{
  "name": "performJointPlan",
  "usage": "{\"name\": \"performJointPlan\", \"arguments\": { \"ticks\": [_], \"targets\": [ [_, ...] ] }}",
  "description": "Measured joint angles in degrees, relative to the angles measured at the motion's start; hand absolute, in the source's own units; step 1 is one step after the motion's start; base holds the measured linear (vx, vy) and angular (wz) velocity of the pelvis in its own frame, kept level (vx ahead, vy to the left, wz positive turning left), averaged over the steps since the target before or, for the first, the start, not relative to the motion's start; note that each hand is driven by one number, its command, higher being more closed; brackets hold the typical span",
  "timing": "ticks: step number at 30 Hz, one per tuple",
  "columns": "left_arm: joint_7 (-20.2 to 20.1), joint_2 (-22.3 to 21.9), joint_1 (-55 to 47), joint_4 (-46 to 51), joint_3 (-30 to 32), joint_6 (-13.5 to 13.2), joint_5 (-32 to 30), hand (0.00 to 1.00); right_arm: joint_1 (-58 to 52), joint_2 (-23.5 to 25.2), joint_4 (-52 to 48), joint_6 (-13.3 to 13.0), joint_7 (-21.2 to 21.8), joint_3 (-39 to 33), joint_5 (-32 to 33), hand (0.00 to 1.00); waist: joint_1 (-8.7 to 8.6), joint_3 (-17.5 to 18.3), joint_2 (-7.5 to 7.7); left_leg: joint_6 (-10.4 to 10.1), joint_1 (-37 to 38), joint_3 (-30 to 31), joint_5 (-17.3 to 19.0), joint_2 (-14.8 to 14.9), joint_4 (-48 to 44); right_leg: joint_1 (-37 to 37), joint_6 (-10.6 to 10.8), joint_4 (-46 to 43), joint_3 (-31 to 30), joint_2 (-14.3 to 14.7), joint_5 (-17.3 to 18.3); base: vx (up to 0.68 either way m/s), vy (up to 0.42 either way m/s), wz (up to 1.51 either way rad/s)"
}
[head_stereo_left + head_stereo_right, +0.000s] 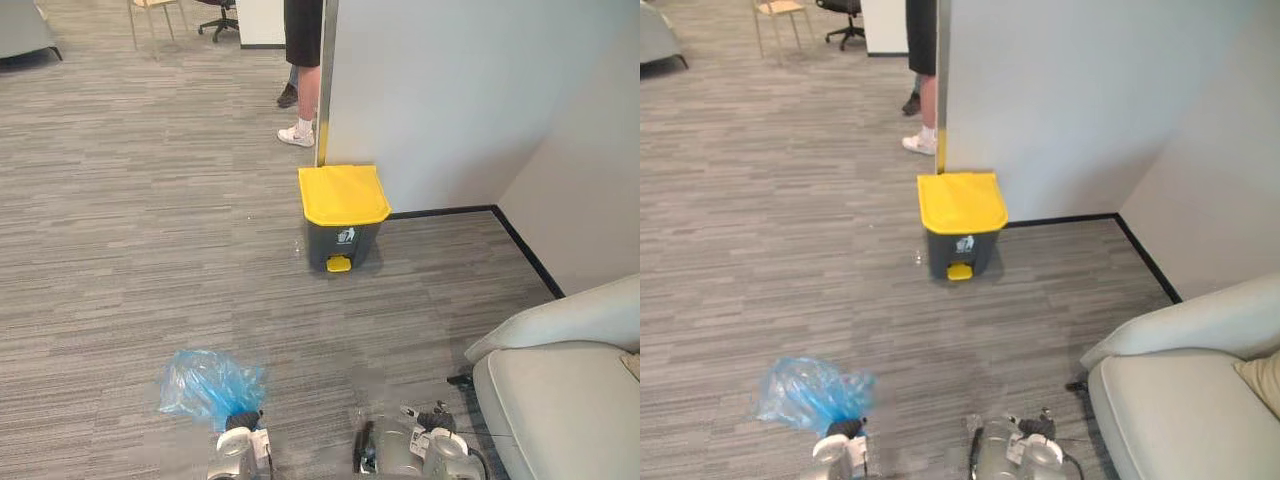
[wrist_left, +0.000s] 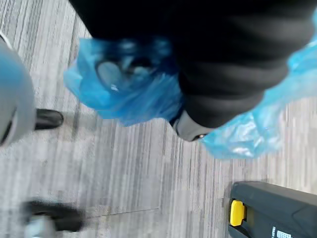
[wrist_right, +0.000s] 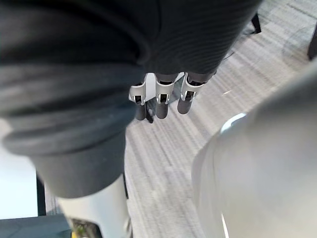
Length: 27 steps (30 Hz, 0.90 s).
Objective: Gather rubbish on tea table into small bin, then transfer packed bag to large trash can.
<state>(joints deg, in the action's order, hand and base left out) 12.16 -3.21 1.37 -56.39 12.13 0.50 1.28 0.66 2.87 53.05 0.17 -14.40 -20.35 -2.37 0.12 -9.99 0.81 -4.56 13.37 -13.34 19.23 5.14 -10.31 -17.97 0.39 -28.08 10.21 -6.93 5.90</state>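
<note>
A crumpled blue plastic bag [image 1: 210,385] hangs from my left hand [image 1: 240,445] at the bottom of the left eye view, above the carpet. In the left wrist view the bag [image 2: 124,89] bunches round the hand's dark cover, and one curled finger [image 2: 190,130] pokes out of it. The large grey trash can [image 1: 342,235], with its yellow lid [image 1: 344,193] closed and a yellow pedal [image 1: 339,263], stands ahead against the white wall. Its lower front [image 2: 277,213] shows past the bag. My right hand [image 3: 158,99] hangs low on the right, fingers straight and holding nothing.
A pale sofa [image 1: 570,390] fills the lower right. A white partition wall [image 1: 450,90] rises behind the can. A person's legs [image 1: 300,90] stand at the wall's corner. Chairs [image 1: 215,15] are far back. Grey carpet [image 1: 150,220] stretches between me and the can.
</note>
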Motion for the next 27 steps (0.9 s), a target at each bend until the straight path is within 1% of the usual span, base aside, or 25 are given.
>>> {"name": "performJointPlan", "arguments": {
  "ticks": [1, 2, 3, 4, 5, 6, 7, 8, 9, 10, 11, 12, 13, 14, 15, 16, 17, 18, 19, 21, 22, 23, 24, 26, 27],
  "targets": [
    [-0.09, -0.56, -0.51, -0.32, -0.19, -0.04, -0.04, 1.00, -0.02, -0.55, 0.16, -0.01, -0.08, -0.05, -0.03, 0.00, 0.26, 0.65, -0.92, 0.15, -0.04, 0.82, 0.02, 0.64, -0.45, -0.02, -0.17, -0.44, 0.38, 0.43, 2.37, 0.42, -0.208, 0.24],
    [-0.16, -0.52, -0.88, -0.51, -0.26, -0.04, -0.04, 1.00, 0.23, -0.90, 0.52, 0.20, -0.16, -0.35, 0.03, 0.00, 0.00, 1.20, -1.96, 0.19, -1.46, 3.07, -0.07, 1.74, -4.09, 0.22, -0.22, -1.67, 1.24, 0.95, 4.85, 0.40, -0.230, 0.44],
    [-0.11, -0.53, -0.73, -0.45, -0.03, -0.06, -0.03, 1.00, 0.22, -1.00, 0.37, 0.05, -0.24, -0.37, 0.05, 0.00, -0.55, 0.85, -2.60, -0.36, -6.92, 6.29, -0.36, 4.16, -16.43, 2.34, -0.77, -0.87, 3.31, 1.61, 6.54, 0.40, -0.262, 0.51],
    [-0.13, -0.43, -0.65, -0.45, 0.04, -0.05, -0.02, 1.00, 0.20, -1.02, 0.33, 0.07, -0.26, -0.38, 0.06, 0.00, -0.55, 0.62, -2.85, -1.67, -9.78, 7.37, -1.33, 5.27, -22.32, 3.74, -1.00, -0.21, 4.00, 2.20, 6.97, 0.39, -0.266, 0.49],
    [-0.21, -0.14, -0.59, 0.14, 0.25, -0.03, 0.00, 1.00, 0.05, -0.97, 0.42, 0.29, -0.31, -0.18, 0.08, 0.00, -0.16, 0.44, -3.08, -4.13, -14.60, 9.25, -4.30, 7.39, -33.73, 6.88, -2.29, 1.27, 4.86, 3.44, 7.54, 0.41, -0.216, 0.18],
    [-0.22, -0.16, -0.61, 1.04, 0.45, -0.03, 0.01, 1.00, -0.16, -0.76, 0.50, 0.36, -0.33, 0.33, 0.11, 0.00, 0.28, 0.28, -2.89, -4.56, -16.57, 9.01, -4.54, 8.64, -39.31, 9.04, -2.88, 2.35, 4.92, 4.36, 8.19, 0.50, -0.201, -0.02],
    [-0.23, -0.14, -0.86, 2.43, 0.38, -0.16, 0.00, 1.00, -0.14, -0.32, 1.04, 0.35, -0.29, 1.55, 0.15, 0.00, 0.85, -0.16, -2.17, -3.96, -19.46, 7.76, -4.23, 9.75, -44.44, 12.95, -3.66, 4.54, 4.89, 5.16, 9.04, 0.50, -0.123, -0.22],
    [-0.27, -0.13, -0.90, 3.07, 0.27, -0.16, 0.00, 1.00, 0.10, 0.04, 1.71, 0.30, -0.32, 2.09, 0.17, 0.00, 0.97, -0.19, -1.78, -3.33, -21.30, 6.19, -3.87, 9.84, -44.75, 15.09, -3.81, 6.01, 4.84, 5.16, 9.41, 0.40, -0.061, -0.24],
    [-0.35, -0.14, -0.90, 3.25, 0.13, -0.14, -0.01, 1.00, 0.38, 0.17, 1.93, 0.37, -0.29, 2.48, 0.18, 0.00, 0.97, -0.13, -1.41, -2.64, -22.86, 4.85, -3.48, 9.88, -43.88, 16.23, -3.46, 7.18, 4.62, 5.16, 9.23, 0.31, -0.016, -0.26],
    [-0.44, -0.14, -0.97, 3.56, 0.16, -0.14, -0.01, 1.00, 0.43, 0.59, 1.91, 0.35, -0.32, 2.34, 0.30, 0.00, 1.15, -0.09, -1.25, -1.94, -24.38, 2.53, -3.04, 9.87, -40.15, 17.94, -3.11, 8.70, 3.99, 4.93, 8.95, 0.38, 0.051, -0.32],
    [-0.82, -0.13, -0.86, 3.60, 0.09, -0.12, -0.02, 1.00, 0.51, 0.75, 1.90, 0.34, -0.31, 2.19, 0.32, 0.00, 1.43, -0.10, -1.13, -1.20, -25.52, 1.01, -2.62, 9.39, -34.57, 19.54, -2.74, 10.30, 3.31, 4.59, 8.72, 0.39, 0.084, -0.35],
    [-1.12, -0.12, -0.69, 3.70, -0.02, -0.11, -0.02, 1.00, 0.50, 1.01, 1.88, 0.35, -0.33, 1.59, 0.37, 0.00, 1.56, -0.25, -0.94, -1.10, -25.79, 0.25, -2.70, 8.71, -29.54, 20.90, -2.44, 11.15, 3.00, 4.13, 8.55, 0.48, 0.149, -0.27],
    [-1.20, -0.09, -0.53, 3.71, -0.28, -0.11, -0.06, 1.00, 0.48, 1.43, 1.84, 0.35, -0.34, 0.63, 0.50, 0.00, 1.68, -0.32, -0.82, -0.53, -26.01, -0.24, -3.41, 7.71, -23.44, 22.23, -1.99, 12.20, 2.83, 3.39, 8.33, 0.31, 0.140, -0.17],
    [-1.21, -0.10, -0.33, 3.70, -0.49, -0.09, -0.08, 1.00, 0.35, 1.57, 1.81, 0.34, -0.37, 0.17, 0.66, 0.00, 1.69, -0.26, -0.86, 0.65, -26.07, -0.10, -7.15, 6.07, -15.02, 23.75, -0.79, 13.07, 2.65, 2.74, 8.35, 0.38, 0.201, -0.21],
    [-1.19, -0.32, -0.40, 3.89, -0.57, -0.15, -0.10, 1.00, -0.32, 1.50, 2.09, 0.34, -0.35, 0.24, 0.70, 0.00, 2.01, -0.04, -0.47, 0.81, -25.51, 0.98, -13.76, 4.35, -11.70, 24.72, 0.88, 13.41, 1.44, 2.23, 8.95, 0.37, 0.209, -0.16],
    [-1.09, -0.08, 0.02, 3.92, -0.42, -0.15, -0.14, 1.00, -0.55, 1.44, 2.31, 0.66, -0.10, 0.89, 0.70, 0.00, 2.47, 0.76, 0.75, 1.27, -24.75, 0.61, -13.98, 2.53, -10.54, 24.98, 1.71, 14.05, 0.27, 0.87, 8.64, 0.45, 0.265, 0.06],
    [-1.12, 0.13, 0.43, 3.89, -0.85, -0.19, -0.16, 1.00, -0.73, 1.48, 2.16, 0.69, -0.23, 0.45, 0.68, 0.00, 2.26, 1.38, 1.44, 2.43, -24.33, -0.09, -13.36, 1.20, -9.81, 25.14, 2.73, 14.44, -0.19, -0.60, 7.75, 0.44, 0.273, 0.16],
    [-1.16, 0.20, 0.38, 3.64, -0.84, -0.13, -0.17, 1.00, -1.18, 1.51, 2.10, 0.80, -0.24, 0.07, 0.67, 0.00, 2.41, 1.64, 2.00, 3.28, -23.95, -1.28, -12.65, 0.41, -10.32, 25.01, 3.34, 13.74, -1.42, -1.82, 6.96, 0.35, 0.238, 0.02],
    [-1.09, 0.12, 0.15, 3.26, -0.78, -0.04, -0.17, 1.00, -1.11, 1.52, 1.89, 0.81, -0.20, 0.16, 0.50, 0.00, 2.85, 1.62, 2.00, 3.70, -22.85, -2.36, -11.82, 0.17, -10.37, 24.57, 3.67, 12.03, -2.39, -2.38, 6.43, 0.31, 0.222, -0.36],
    [-1.11, 0.35, -0.14, 3.25, -0.86, -0.08, -0.34, 1.00, -0.98, 1.51, 1.93, 0.85, -0.01, 0.35, 0.11, 0.00, 3.04, 1.55, 1.35, 4.21, -19.16, -3.67, -9.22, -0.35, -9.30, 20.55, 5.58, 0.42, -4.29, -3.70, 4.65, 0.29, 0.211, -0.37],
    [-1.06, 1.00, -0.17, 2.70, -1.44, -0.05, -0.71, 1.00, -1.26, 1.12, 1.52, 0.89, 0.14, 0.32, 0.12, 0.00, 2.86, 1.17, 0.86, 4.36, -15.45, -3.65, -6.63, -0.92, -7.83, 14.34, 7.25, -14.56, -6.20, -4.98, 1.02, 0.24, 0.164, -0.13],
    [-1.06, 1.23, -0.29, 2.61, -1.59, -0.06, -0.76, 1.00, -1.22, 1.03, 1.53, 0.74, 0.13, 0.30, 0.03, 0.00, 2.72, 1.01, 0.64, 4.41, -14.70, -3.63, -6.24, -1.01, -7.69, 13.12, 7.11, -17.55, -6.44, -5.23, 0.97, 0.24, 0.111, -0.02],
    [-1.04, 1.92, -0.52, 1.75, -1.84, -0.01, -0.83, 1.00, -1.22, 1.05, 1.27, 0.43, 0.15, 0.34, 0.02, 0.00, 2.55, 1.02, 0.67, 4.37, -12.38, -3.51, -5.67, -1.12, -7.38, 9.63, 6.76, -24.88, -6.35, -5.42, 1.97, 0.21, 0.054, 0.05],
    [-1.04, 2.24, -0.48, 1.33, -1.89, 0.12, -1.10, 1.00, -1.22, 1.05, 1.09, 0.14, 0.15, 0.31, 0.01, 0.00, 2.33, 1.24, 1.01, 4.20, -9.27, -2.84, -5.56, -1.13, -5.50, 5.58, 6.62, -29.06, -4.91, -4.64, 4.19, 0.26, -0.004, 0.25],
    [-1.08, 2.20, -0.25, 1.32, -1.99, 0.12, -1.10, 1.00, -1.26, 1.07, 0.21, 0.12, 0.17, 0.25, 0.01, 0.00, 1.81, 1.24, 0.99, 3.67, -7.93, -1.70, -5.18, -1.09, -3.98, 2.76, 6.25, -28.39, -3.72, -3.91, 5.57, 0.32, -0.077, 0.41]
  ]
}}
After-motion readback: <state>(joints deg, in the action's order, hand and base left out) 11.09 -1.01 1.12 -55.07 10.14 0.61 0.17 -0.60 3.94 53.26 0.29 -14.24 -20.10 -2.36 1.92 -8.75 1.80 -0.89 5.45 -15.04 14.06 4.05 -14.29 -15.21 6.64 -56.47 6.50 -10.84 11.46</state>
